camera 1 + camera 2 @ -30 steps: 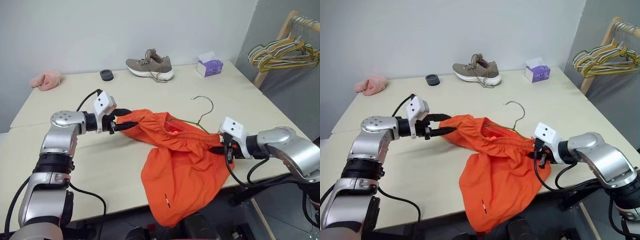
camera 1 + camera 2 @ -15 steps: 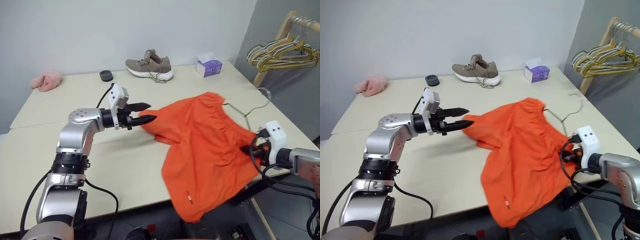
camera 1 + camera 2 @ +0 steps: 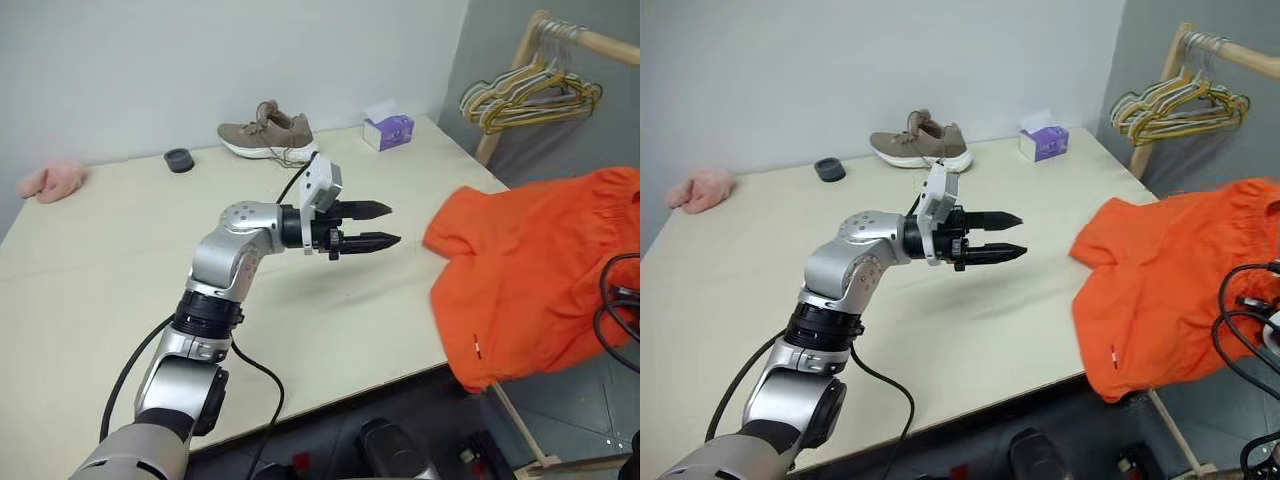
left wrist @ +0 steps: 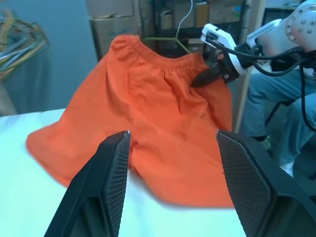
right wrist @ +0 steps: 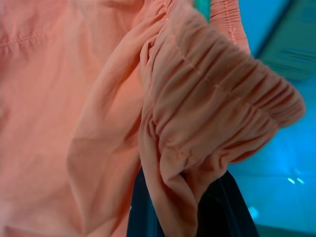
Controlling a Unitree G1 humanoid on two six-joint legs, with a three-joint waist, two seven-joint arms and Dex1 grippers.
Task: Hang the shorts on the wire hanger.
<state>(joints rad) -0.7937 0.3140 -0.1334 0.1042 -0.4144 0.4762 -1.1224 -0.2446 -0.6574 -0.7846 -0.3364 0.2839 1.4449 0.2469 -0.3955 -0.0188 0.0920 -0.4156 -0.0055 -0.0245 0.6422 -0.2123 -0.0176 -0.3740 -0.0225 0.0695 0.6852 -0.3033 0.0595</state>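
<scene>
**Orange shorts held off the tabletop's right edge**

The shorts hang at the far right of the scene, gathered waistband uppermost, one leg draped over the right edge of the tabletop and the rest dangling beyond it. The right gripper has its jaws clenched on the bunched waistband. The hook of the wire hanger rises just behind the waistband, beside that grip. The left gripper hovers above the middle of the tabletop, pointing right toward the shorts, its jaws released and empty, apart from the fabric. A shoe, a purple tissue box, a small black ring and a pink cloth sit along the far edge. Bunched hangers hang on a wooden rack at far right.
</scene>
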